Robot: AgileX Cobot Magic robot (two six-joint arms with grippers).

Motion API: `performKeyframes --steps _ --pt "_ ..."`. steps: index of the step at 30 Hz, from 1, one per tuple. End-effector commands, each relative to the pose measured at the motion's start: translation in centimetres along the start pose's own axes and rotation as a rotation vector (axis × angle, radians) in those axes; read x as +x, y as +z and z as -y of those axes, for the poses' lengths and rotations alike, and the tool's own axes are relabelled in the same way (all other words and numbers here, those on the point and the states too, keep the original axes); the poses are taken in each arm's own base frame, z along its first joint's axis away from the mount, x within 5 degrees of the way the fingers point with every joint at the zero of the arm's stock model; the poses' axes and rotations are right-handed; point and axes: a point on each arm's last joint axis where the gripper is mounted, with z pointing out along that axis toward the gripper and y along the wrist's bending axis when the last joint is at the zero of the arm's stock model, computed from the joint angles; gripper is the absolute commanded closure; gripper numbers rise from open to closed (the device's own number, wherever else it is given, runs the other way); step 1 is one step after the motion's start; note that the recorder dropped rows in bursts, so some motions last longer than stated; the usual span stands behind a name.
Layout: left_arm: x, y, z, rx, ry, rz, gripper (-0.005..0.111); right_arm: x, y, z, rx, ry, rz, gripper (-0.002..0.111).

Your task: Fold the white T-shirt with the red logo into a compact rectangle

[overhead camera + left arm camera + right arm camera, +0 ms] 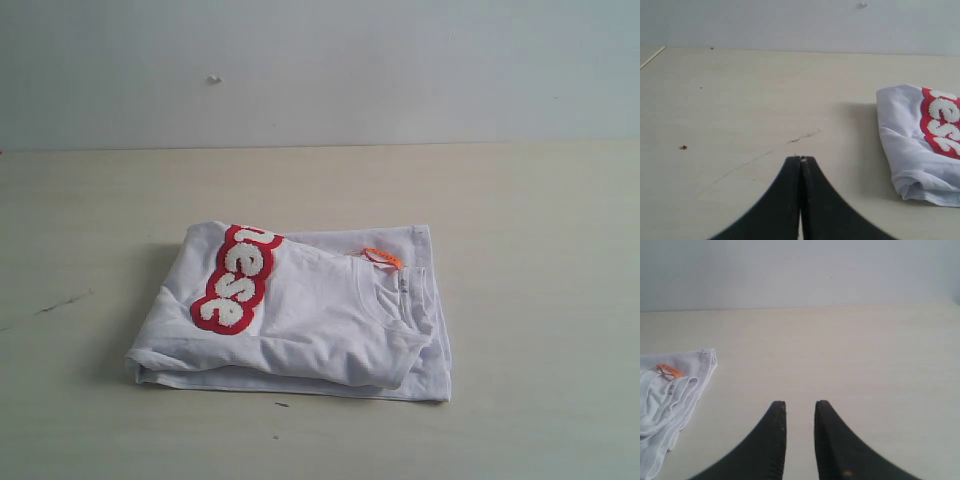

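The white T-shirt (310,320) lies folded into a rough rectangle in the middle of the table, with the red logo (238,278) wrapped over its left top edge and the orange neck tag (381,256) beside the collar. Neither arm shows in the exterior view. In the left wrist view my left gripper (801,160) is shut on nothing above bare table, with the T-shirt (912,145) and logo (942,125) off to one side. My right gripper (800,404) is open and empty, with the T-shirt's collar end (670,390) and tag (668,370) off to its left.
The pale wooden table (540,220) runs back to a plain light wall (320,70). A dark scratch (802,137) and a small brown crumb (684,147) mark the tabletop near the left gripper.
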Motion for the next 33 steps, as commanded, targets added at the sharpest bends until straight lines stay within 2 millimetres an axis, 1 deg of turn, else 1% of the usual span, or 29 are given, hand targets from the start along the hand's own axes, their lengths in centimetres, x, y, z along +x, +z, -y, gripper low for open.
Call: performKeyframes --steps 1,7,13,19,22,33 --pt "-0.07 -0.01 -0.02 -0.002 0.001 0.016 0.107 -0.05 0.01 0.03 0.005 -0.028 0.021 0.086" --pt "-0.07 -0.01 -0.02 -0.002 0.001 0.016 0.107 -0.02 0.01 0.03 0.005 -0.028 0.018 0.086" --pt "-0.07 -0.01 -0.02 -0.002 0.001 0.016 0.107 0.0 0.01 0.03 0.005 0.055 0.016 0.086" --pt "-0.07 -0.01 -0.02 -0.002 0.001 0.016 0.107 0.0 0.01 0.03 0.005 0.051 0.016 0.086" --pt "-0.07 -0.01 -0.02 -0.002 0.001 0.016 0.107 0.0 0.01 0.03 0.005 -0.014 0.016 0.086" --pt "-0.07 -0.01 -0.02 -0.002 0.001 0.016 0.107 0.0 0.01 0.03 0.005 -0.014 0.016 0.086"
